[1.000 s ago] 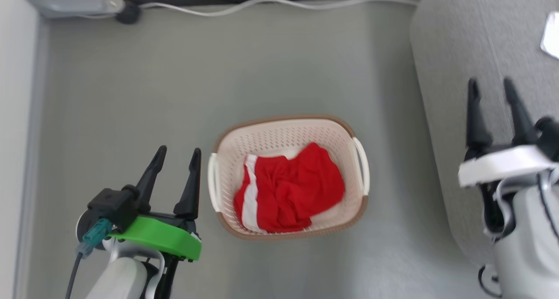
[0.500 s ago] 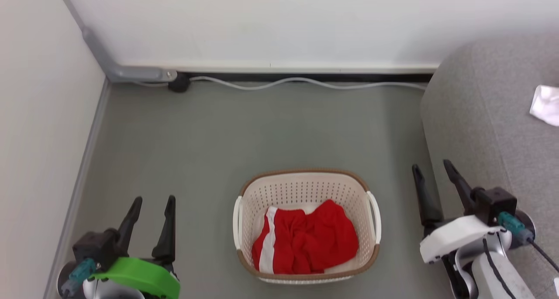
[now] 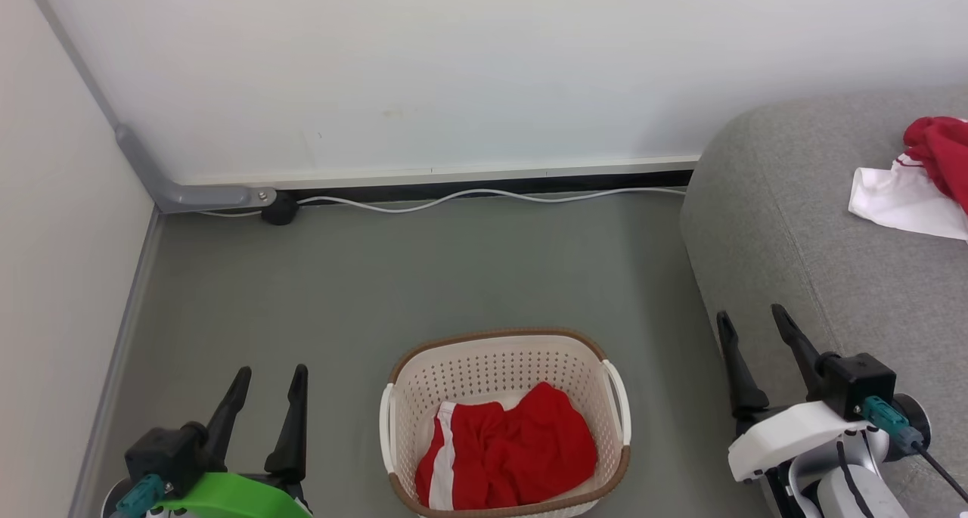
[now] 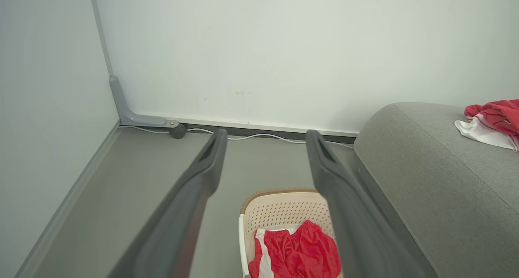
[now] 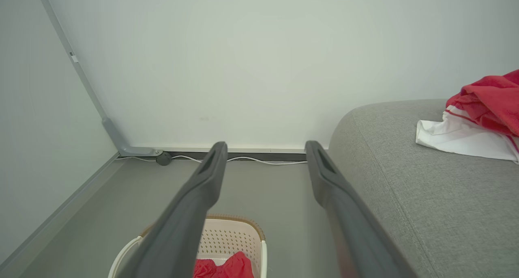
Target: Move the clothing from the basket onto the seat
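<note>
A cream basket [image 3: 499, 363] with a brown rim stands on the grey floor [image 3: 423, 276], near the robot and roughly midway between its two arms. Some of the clothing [image 3: 522, 454], crumpled bright red fabric with a white stripe down its left side, lies inside the basket against its near wall, leaving the far part of the base bare. On the right is the seat [image 3: 817, 276], a broad light grey cushion whose rounded corner points toward the far wall [image 3: 454, 72]. Another red and white garment [image 3: 900, 196] lies on top of the seat at the far right, partly cut off by the picture's edge. The left gripper [image 3: 272, 370] hangs over the floor to the left of the basket, apart from it, its two dark fingers spread wide with nothing between them and pointing toward the far wall. The right gripper [image 3: 750, 312] is at the seat's left edge, to the right of the basket, its fingers also spread wide and empty; whether it touches the cushion cannot be told. In the left wrist view the basket and the red fabric show low between the open fingers. A white cable [image 3: 469, 195] runs along the foot of the far wall to a dark plug [image 3: 280, 208] beside a grey pipe [image 3: 189, 195] in the left corner.
</note>
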Motion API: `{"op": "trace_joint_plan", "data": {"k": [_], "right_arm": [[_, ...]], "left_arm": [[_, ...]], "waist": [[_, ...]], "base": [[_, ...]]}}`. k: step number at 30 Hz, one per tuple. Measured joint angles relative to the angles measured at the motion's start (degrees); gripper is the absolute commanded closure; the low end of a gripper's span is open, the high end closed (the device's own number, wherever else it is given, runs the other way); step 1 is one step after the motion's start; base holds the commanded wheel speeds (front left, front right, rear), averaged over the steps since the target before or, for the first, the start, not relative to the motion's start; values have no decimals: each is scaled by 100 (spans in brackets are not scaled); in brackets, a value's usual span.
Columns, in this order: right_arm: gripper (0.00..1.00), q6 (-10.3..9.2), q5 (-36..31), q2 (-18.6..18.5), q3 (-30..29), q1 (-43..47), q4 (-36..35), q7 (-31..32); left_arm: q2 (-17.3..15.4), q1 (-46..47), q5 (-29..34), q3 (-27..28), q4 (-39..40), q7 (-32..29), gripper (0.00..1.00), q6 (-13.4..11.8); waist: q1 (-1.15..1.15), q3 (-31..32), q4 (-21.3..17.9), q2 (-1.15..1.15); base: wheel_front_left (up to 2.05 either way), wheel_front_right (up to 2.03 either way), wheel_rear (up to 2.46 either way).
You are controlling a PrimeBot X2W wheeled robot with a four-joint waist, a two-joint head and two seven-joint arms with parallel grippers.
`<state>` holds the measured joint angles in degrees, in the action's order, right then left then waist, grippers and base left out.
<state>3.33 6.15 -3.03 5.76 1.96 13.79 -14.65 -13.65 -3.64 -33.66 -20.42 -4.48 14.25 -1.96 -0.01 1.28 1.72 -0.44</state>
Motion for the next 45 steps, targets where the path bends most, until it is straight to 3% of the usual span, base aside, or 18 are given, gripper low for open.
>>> {"op": "trace_joint_plan", "data": {"k": [10, 20, 36, 45], "right_arm": [[0, -49, -7, 13, 40, 5, -366, 0], [0, -60, -125, -2, 57, -470, -981, 0], [0, -149, -268, -19, 141, -1393, -1460, -1], [0, -149, -247, -15, 392, -1937, -1534, -1]], "left_arm": [[-4, -17, 10, 12, 241, 0, 0, 43], [-94, 77, 189, -127, 477, -70, 0, 54], [-121, 1118, 449, -620, 560, -790, 0, 204], [-130, 1894, 936, -1032, 427, -1359, 0, 354]], "waist": [[0, -162, -140, 0], [0, -795, -220, 0], [0, -2039, -505, 0], [0, -2840, -775, 0]], "base": [[0, 0, 0], [0, 0, 0], [0, 0, 0], [0, 0, 0]]}}
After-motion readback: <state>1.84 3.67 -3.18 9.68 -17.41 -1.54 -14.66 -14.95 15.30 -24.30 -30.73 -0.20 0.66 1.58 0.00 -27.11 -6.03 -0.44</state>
